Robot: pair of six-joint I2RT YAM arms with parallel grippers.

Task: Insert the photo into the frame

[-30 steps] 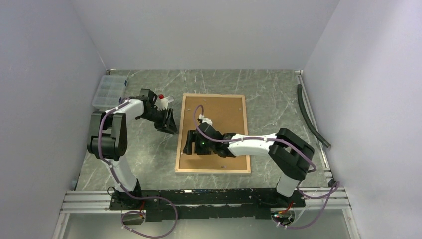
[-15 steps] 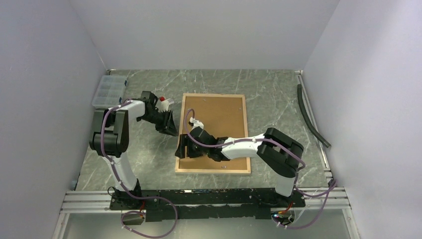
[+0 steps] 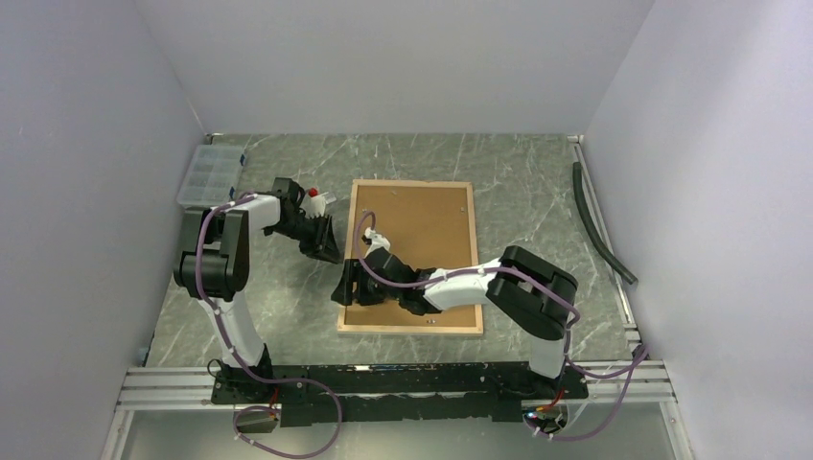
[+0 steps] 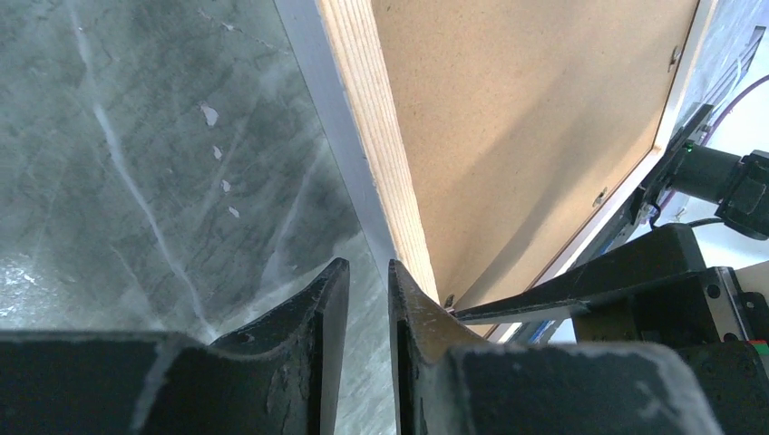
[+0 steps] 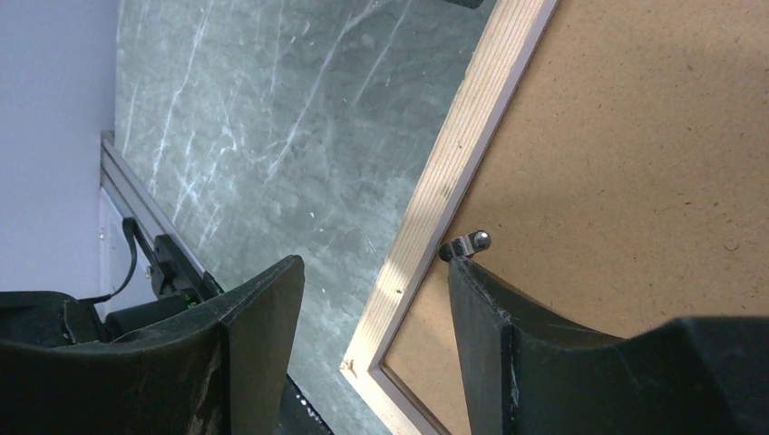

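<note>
Jaws of the right gripper (image 5: 372,272) stand wide, holding nothing; they straddle the light-wood rim of the frame (image 5: 472,136), one finger on the table side, the other over the backing panel (image 5: 635,154), its tip at a small metal clip (image 5: 467,243); whether it touches the clip cannot be told.

Jaws of the left gripper (image 4: 361,272): narrow, nearly closed, holding nothing; set low just beside the frame's left rim, further back.

Frame: face-down on the table (image 3: 527,172), fibreboard panel seated in its back.

Photo: not in view; presumably beneath the panel, unconfirmed.

Risks, judged:
- the finger may slip off the small clip and score the fibreboard;
- a sideways push may slide the whole frame over the smooth table, since nothing grips it;
- the left gripper, beside the rim rather than on it, may brace poorly.

Surroundings: grey-green marbled table; plain pale walls (image 3: 383,67) on three sides; clear compartment box (image 3: 211,172) at far left; small red piece on the left gripper's wrist; black hose (image 3: 599,220) along the right.
</note>
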